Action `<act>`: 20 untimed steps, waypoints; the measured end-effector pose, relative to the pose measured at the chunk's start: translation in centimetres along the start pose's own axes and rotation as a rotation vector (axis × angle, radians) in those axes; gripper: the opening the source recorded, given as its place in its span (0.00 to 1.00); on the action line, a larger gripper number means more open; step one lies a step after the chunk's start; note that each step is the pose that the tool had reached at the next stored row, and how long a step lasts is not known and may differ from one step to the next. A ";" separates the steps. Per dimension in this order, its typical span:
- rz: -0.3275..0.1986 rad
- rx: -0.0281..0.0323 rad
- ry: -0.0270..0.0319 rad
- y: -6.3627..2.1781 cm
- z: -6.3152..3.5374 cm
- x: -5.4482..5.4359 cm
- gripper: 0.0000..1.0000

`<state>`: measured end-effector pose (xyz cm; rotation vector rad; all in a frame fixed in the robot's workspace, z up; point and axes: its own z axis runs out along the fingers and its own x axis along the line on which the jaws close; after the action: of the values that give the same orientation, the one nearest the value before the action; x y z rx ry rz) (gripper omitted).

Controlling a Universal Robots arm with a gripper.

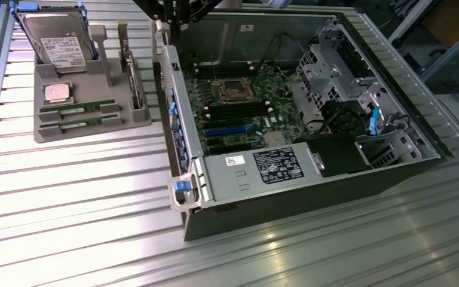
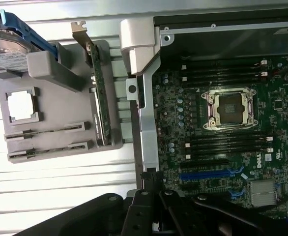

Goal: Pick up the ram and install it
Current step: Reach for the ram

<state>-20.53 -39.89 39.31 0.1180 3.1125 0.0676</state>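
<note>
Table (image 1: 70, 197) ribbed shiny metal; tray (image 1: 86, 133) matt plastic; case (image 1: 309, 203) dull sheet metal; ram (image 1: 78, 109) green circuit board.

Case wall (image 1: 172, 101) (upright) separates tray (image 1: 94, 128) from motherboard (image 1: 229, 116).

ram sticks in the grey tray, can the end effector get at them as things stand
Probably yes. Both ram sticks lie uncovered in the grey tray, and the end effector hangs over the case wall beside it. The upright card next to them may crowd it.
</note>
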 end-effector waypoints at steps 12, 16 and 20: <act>0.000 0.0000 0.0000 -0.07 0.00 0.9 0.11; 0.000 0.0000 0.0000 -0.09 0.00 1.2 0.11; 0.000 0.0000 0.0000 -0.12 0.00 1.6 0.11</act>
<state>-22.13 -39.89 39.27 0.1180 3.1125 0.0676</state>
